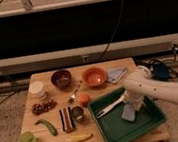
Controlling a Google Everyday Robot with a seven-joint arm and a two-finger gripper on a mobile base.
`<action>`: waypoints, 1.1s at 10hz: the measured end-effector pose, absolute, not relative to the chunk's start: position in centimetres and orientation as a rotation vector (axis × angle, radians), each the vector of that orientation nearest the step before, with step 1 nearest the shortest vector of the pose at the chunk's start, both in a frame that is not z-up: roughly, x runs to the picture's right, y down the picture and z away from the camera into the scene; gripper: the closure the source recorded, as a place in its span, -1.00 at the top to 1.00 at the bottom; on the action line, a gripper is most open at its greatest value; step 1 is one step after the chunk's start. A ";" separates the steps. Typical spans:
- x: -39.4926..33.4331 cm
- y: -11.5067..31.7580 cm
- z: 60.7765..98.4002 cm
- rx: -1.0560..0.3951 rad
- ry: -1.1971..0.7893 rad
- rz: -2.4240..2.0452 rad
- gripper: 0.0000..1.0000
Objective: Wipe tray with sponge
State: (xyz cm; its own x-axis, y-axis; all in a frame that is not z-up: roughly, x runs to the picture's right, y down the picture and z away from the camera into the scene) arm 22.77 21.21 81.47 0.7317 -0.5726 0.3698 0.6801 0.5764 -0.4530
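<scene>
Resting on the wooden table (107, 68) at its near right, the dark green rectangular tray (141, 125) with raised rim holds a white utensil (108, 108) and the grey-blue sponge (128, 113). Directly above the sponge sits the gripper (129, 104) on its white arm (161, 89); its grip cannot be determined. An orange bowl (94, 76) stands beyond.
</scene>
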 end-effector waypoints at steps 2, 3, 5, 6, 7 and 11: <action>25.1 20.7 81.3 -0.615 -0.146 -0.711 -1.00; 26.1 20.8 81.3 -0.621 -0.130 -0.701 -1.00; 28.1 21.2 81.1 -0.635 -0.105 -0.676 -1.00; 28.5 21.7 80.9 -0.641 -0.104 -0.667 -1.00; 28.6 22.0 80.7 -0.644 -0.107 -0.663 -1.00; 24.7 23.3 77.0 -0.612 -0.213 -0.677 -0.36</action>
